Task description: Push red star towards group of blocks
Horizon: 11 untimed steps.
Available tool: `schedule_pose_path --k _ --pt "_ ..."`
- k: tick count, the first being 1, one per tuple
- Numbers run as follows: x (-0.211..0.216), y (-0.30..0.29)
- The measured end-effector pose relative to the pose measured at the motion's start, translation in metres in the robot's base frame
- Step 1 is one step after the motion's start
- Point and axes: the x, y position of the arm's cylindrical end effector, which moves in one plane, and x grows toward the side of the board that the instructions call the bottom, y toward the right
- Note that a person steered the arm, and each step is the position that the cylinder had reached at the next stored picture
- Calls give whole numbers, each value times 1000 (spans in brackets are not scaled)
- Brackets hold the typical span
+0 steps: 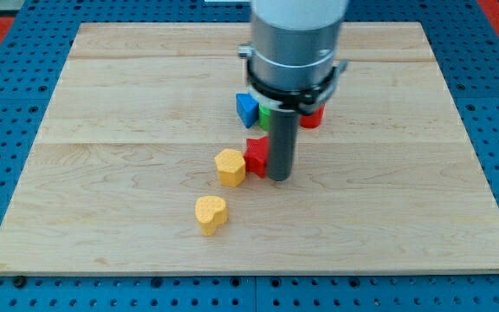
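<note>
Just below the centre of the frame, my tip (280, 177) rests on the pale wooden board (102, 95), touching the right side of the small red star-shaped block (255, 154), which is partly hidden behind the dark rod. There are no jaws on this arm, only the rod, so nothing is gripped. The star sits touching or just beside the yellow hexagon-like block (230, 166) on its left. Above it, near the arm's grey body, stand a blue block (247, 108), a sliver of a green block (265, 115) and another red block (312, 117), their shapes mostly hidden. A yellow heart-shaped block (210, 213) lies lower left, apart. If the cluster above is the group meant, the star looks near it but not yet joined; a short push upward seems left. No brand, label or writing can be read anywhere.
</note>
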Motion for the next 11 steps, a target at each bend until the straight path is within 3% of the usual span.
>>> schedule_pose_path --k 3,5,11 --pt "11 -67" --pt "-22 -43" --pt "-25 29"
